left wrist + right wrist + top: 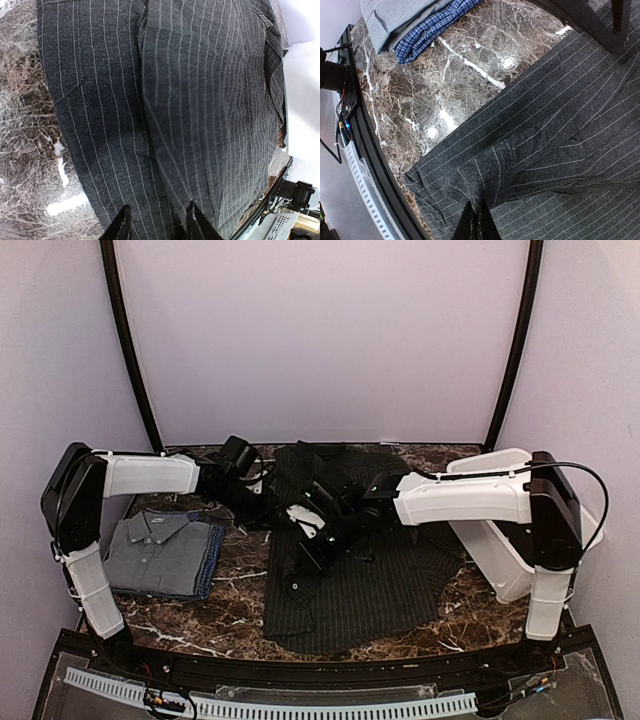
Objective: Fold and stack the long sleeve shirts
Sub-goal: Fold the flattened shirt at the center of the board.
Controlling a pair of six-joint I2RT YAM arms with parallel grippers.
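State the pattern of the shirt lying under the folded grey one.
The lower shirt is blue-and-white check, under the grey shirt; clearest in the right wrist view.

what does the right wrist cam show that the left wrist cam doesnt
Only right wrist: the folded grey shirt lying on a blue checked shirt, and the right hand shut, seemingly pinching puckered cloth. Only left wrist: the white tub at the right edge. Both: the left hand, fingers apart, and the pinstriped shirt spread on the marble table.
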